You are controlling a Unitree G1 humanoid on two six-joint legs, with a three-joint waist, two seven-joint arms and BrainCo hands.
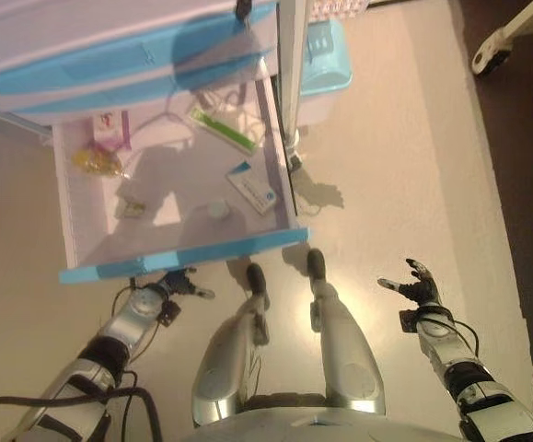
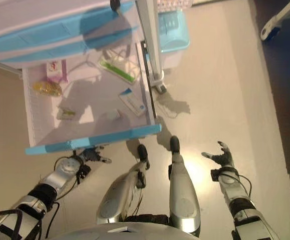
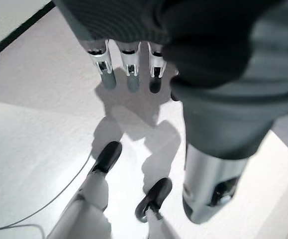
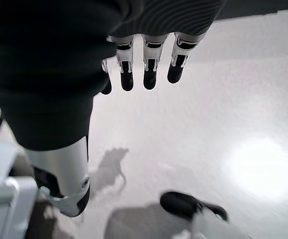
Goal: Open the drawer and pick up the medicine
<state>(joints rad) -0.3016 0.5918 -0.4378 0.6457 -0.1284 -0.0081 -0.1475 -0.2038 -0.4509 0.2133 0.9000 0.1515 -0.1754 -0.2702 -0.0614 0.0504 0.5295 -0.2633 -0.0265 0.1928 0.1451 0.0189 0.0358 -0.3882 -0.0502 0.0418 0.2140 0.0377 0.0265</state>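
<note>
My left hand [image 1: 176, 284] hangs just below the drawer's blue front [image 1: 183, 253], fingers relaxed, holding nothing; my right hand [image 1: 420, 285] is spread at lower right. The drawer [image 1: 66, 212] stands open at upper left. The medicine box [image 1: 252, 189] lies right of centre, long axis running diagonally, upper-left to lower-right; its print is unreadable.

Warm dim light, bright glare on floor [image 4: 263, 169], shadowed drawer [image 1: 179, 203], soft blur
</note>
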